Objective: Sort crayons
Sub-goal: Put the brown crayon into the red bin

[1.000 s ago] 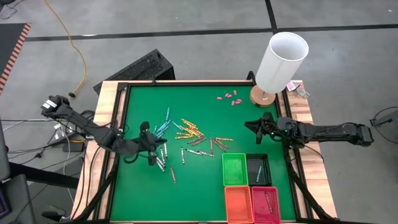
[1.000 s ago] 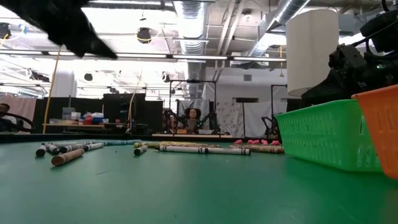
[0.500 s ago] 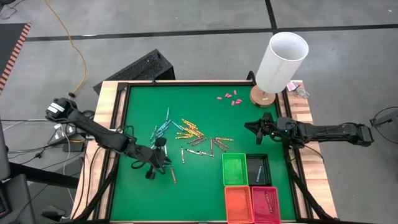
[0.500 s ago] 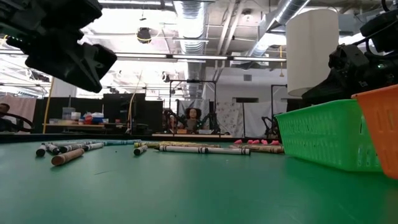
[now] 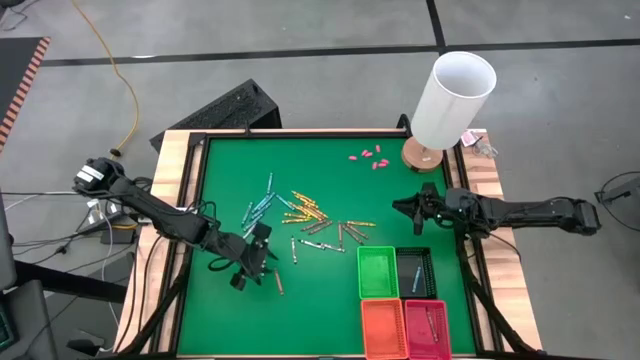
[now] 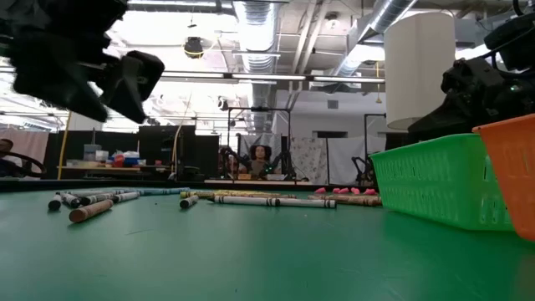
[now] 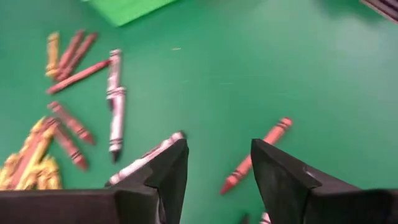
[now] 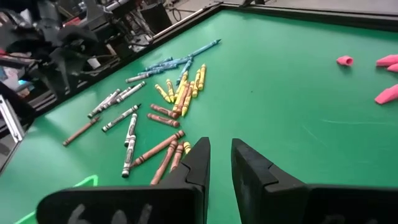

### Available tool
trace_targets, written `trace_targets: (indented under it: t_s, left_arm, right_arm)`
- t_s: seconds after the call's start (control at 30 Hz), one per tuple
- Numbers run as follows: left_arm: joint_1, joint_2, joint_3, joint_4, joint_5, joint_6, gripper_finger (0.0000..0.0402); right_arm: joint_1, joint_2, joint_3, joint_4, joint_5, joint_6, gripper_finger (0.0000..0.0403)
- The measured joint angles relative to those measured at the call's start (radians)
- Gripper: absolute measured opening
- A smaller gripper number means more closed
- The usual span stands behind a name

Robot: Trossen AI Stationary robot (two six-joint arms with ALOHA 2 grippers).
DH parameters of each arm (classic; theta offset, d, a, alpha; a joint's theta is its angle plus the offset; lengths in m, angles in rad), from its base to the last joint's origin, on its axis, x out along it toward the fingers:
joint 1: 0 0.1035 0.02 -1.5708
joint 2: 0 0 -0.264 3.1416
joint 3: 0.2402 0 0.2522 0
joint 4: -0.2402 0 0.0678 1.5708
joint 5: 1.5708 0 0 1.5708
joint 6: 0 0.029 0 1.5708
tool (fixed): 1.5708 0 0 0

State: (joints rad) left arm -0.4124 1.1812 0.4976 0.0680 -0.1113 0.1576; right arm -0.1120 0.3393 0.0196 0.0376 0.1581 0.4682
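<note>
We find the left gripper (image 5: 262, 247) above the green table (image 5: 230, 310), its fingers (image 7: 166, 171) spread apart and holding nothing. Just ahead of its tips lie a brownish-red crayon (image 7: 256, 155) and a grey-white crayon (image 7: 144, 159). The main scatter of crayons (image 5: 305, 222) lies beyond it — between the two grippers. The right gripper (image 5: 412, 208) hangs near the far side of that scatter, fingers (image 8: 250, 167) slightly parted and empty, with the baskets (image 5: 378, 272) beside it.

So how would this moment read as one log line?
task: sort crayons | left gripper: open, above crayons | right gripper: open, waiting beside bins
</note>
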Motion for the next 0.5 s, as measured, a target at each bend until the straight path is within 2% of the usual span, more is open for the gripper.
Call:
trace_targets:
  t_s: [0.17, 0.33, 0.5]
  left_arm:
    - [0.0, 0.022, 0.0, 0.004, 0.044, 0.046, 0.0167]
    - [0.021, 0.174, 0.018, 0.176, 0.029, 0.066, 0.0167]
    - [0.042, 0.373, 0.198, 0.049, 0.069, 0.06, 0.0167]
  right_arm:
    - [0.0, 0.0, 0.0, 0.01, 0.0, -0.006, 0.0068]
    - [0.0, 0.0, 0.0, 0.011, -0.001, -0.077, 0.0068]
    - [0.0, 0.0, 0.0, -0.006, -0.011, -0.108, 0.0068]
